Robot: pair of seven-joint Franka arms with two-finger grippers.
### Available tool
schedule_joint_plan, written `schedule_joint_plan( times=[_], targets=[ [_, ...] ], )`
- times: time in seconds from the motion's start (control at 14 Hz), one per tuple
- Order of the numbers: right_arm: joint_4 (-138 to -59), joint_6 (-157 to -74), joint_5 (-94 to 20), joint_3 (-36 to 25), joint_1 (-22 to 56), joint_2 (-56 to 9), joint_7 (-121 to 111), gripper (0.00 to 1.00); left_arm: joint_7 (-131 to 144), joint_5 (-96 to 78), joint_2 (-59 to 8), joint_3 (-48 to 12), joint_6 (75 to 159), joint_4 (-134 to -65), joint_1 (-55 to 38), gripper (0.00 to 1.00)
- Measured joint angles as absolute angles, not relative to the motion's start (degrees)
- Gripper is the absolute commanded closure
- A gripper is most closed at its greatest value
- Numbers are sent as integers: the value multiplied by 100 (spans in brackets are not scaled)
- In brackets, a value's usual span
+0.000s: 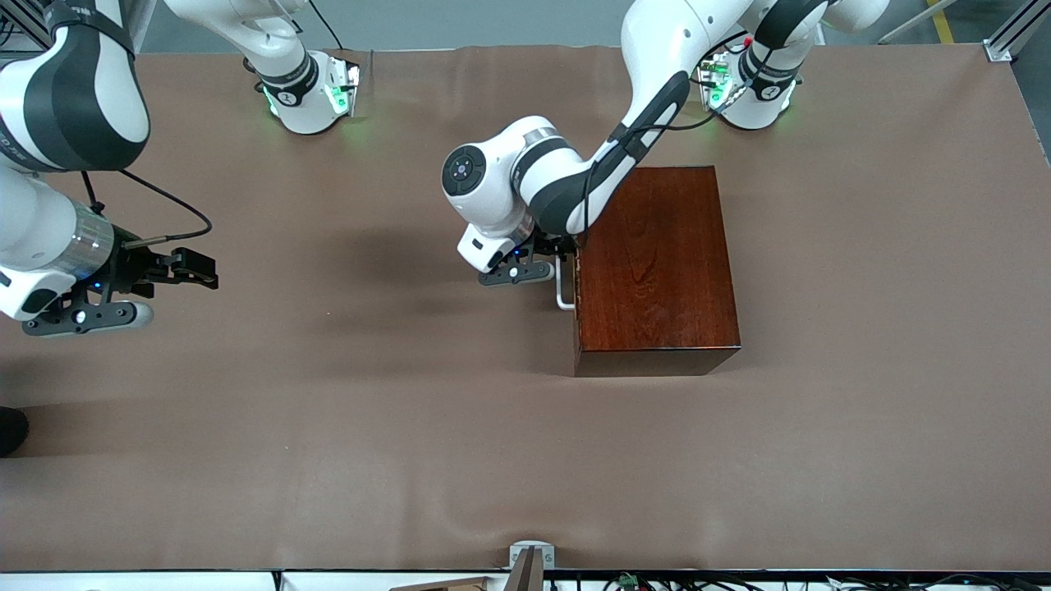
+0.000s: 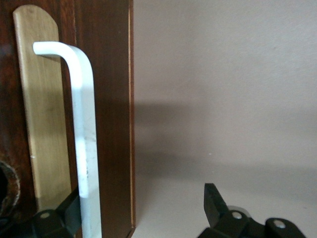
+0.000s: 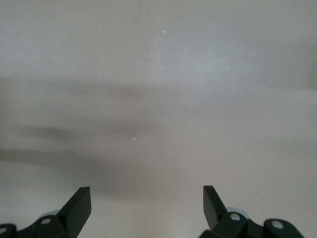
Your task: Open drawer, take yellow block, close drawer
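Brown tabletop (image 1: 328, 427) fills your front view: the left pincer (image 1: 552, 256) reaches the shut drawer's handle (image 1: 563, 295) on the box (image 1: 657, 263); the right pincer (image 1: 176, 271) waits. Left wrist: fingers (image 2: 215, 203) wide astride the handle. Right wrist: fingers (image 3: 79, 206) wide over bare tabletop. You can't see any yellow block.

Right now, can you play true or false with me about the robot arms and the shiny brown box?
1. The glossy reddish-brown wooden box has its drawer pulled out. False: it is shut.
2. The left pincer stands open at the white U-shaped bar handle. True.
3. A yellow block lies on the table. False: none shows.
4. The right pincer holds something. False: it is open and empty, over the bare brown table.
5. The right arm waits. True.
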State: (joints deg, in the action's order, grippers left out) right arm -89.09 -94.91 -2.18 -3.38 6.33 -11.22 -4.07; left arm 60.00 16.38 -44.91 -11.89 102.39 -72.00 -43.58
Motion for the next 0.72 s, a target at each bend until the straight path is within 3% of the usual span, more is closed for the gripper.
schedule_joint_plan(
  times=[0.72],
  targets=[
    [-8910, -9639, -438, -366, 540, -1244, -406, 0, 6066, 1635, -4491, -1218, 11185, -7199, -4474, 0]
  ],
)
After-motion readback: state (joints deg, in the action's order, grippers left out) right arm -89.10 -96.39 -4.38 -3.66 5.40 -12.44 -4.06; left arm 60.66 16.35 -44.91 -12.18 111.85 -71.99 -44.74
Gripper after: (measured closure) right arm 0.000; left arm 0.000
